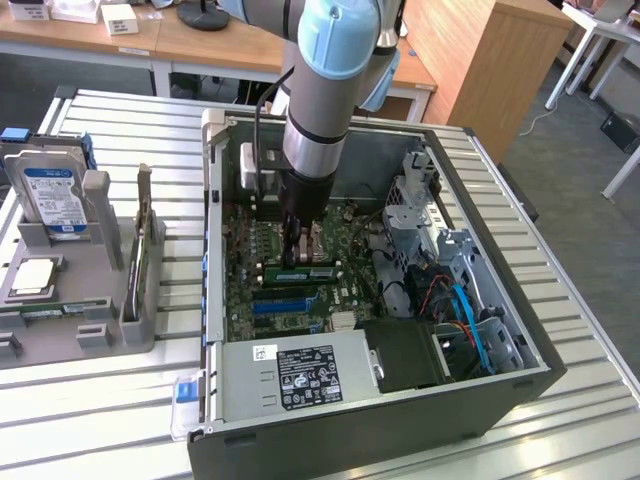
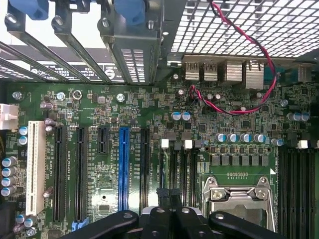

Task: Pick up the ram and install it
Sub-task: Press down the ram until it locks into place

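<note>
On the slatted metal bench, inside the open black computer case (image 1: 520,375), my black gripper (image 1: 296,258), fingers together, presses the long green ram stick (image 1: 308,272) into its motherboard slot, seating nearly done.

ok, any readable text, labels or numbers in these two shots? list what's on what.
None can be read as words.
White and black label on the silver power supply: print too small.
Blue and white label on the hard drive standing in the grey holder: blurred.
White silkscreen on the green motherboard: too small.
Stickers on the grey metal expansion-slot covers: too small.
</note>
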Tool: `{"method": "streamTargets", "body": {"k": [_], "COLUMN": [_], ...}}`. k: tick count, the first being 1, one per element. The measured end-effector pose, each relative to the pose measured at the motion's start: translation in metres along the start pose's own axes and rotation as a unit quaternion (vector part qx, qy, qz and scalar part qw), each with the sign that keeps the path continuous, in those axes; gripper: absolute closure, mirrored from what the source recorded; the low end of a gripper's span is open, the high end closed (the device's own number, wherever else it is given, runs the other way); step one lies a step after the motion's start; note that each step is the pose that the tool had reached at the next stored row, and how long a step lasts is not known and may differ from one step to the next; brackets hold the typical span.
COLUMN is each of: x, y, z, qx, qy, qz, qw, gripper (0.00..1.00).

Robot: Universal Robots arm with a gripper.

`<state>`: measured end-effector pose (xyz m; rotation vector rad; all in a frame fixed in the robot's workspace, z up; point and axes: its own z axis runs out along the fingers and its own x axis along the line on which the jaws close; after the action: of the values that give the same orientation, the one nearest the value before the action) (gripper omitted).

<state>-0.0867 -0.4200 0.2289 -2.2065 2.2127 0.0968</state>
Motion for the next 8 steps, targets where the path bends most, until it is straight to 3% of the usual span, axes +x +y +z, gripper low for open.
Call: {"method": "streamTargets", "body": {"k": [8], "x": [0.0001], "y": [0.0], "z": [0.0015], "qx": [0.0], "qy": [0.0001], "qz": [0.0], "qw": [1.0], "gripper": [0.89]}}
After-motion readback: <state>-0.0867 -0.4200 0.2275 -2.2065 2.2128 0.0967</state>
